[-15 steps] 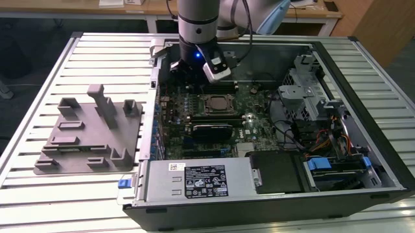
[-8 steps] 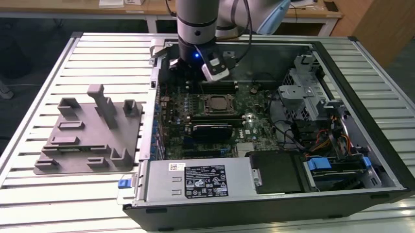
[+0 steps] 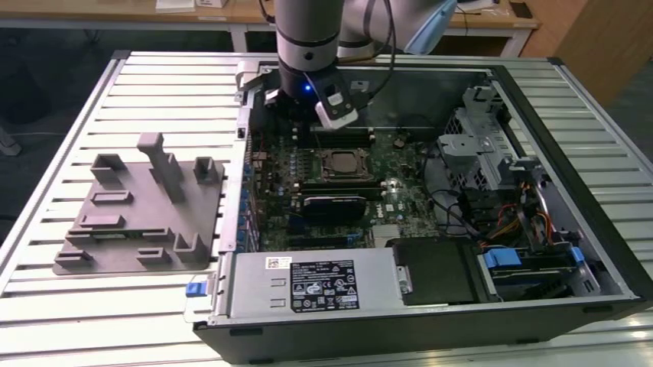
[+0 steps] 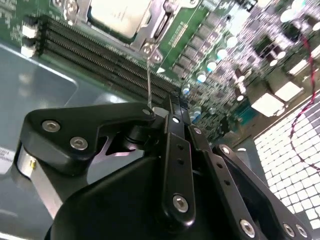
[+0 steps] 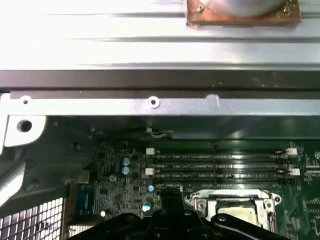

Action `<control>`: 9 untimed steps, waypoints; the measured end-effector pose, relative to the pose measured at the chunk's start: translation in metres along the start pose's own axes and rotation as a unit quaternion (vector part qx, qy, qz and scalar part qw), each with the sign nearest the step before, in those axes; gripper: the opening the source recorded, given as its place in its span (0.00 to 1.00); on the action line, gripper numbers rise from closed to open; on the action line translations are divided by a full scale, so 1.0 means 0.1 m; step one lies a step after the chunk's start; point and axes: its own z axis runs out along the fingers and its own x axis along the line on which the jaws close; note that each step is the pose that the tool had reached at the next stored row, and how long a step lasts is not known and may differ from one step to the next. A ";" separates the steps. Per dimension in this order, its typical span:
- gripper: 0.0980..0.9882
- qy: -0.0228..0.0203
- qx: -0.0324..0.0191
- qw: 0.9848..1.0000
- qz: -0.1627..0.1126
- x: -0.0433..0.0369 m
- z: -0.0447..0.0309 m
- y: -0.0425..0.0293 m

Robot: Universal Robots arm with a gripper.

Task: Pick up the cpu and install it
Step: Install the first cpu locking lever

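Observation:
The cpu (image 3: 340, 163) lies flat in the black-framed socket on the green motherboard inside the open computer case. Its pale metal top also shows in the second wrist view (image 4: 120, 15) and the first wrist view (image 5: 235, 206). My gripper (image 3: 298, 115) hangs above the board just behind the socket, near the memory slots (image 5: 220, 165). Its black fingers (image 4: 175, 130) are pressed together with nothing between them. A thin metal socket lever (image 4: 148, 80) runs from the socket corner to the fingertips; I cannot tell whether they touch.
A grey plastic tray (image 3: 143, 214) with upright blocks sits on the slatted table at the exterior view's left. The case walls (image 3: 531, 99), drive cage (image 3: 479, 145), cables and power supply (image 3: 306, 287) crowd the board.

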 end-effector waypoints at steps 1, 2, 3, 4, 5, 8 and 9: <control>0.01 0.000 -0.004 1.000 0.000 0.000 0.000 0.000; 0.01 0.000 -0.008 1.000 0.000 0.001 0.000 0.000; 0.01 0.000 -0.009 1.000 0.000 0.001 0.000 0.000; 0.01 0.000 -0.009 1.000 0.000 0.001 0.000 0.000; 0.01 0.000 -0.009 1.000 0.000 0.001 0.000 0.000; 0.01 0.000 -0.009 1.000 0.000 -0.008 0.000 0.000; 0.01 0.000 -0.009 1.000 0.000 -0.021 0.000 0.000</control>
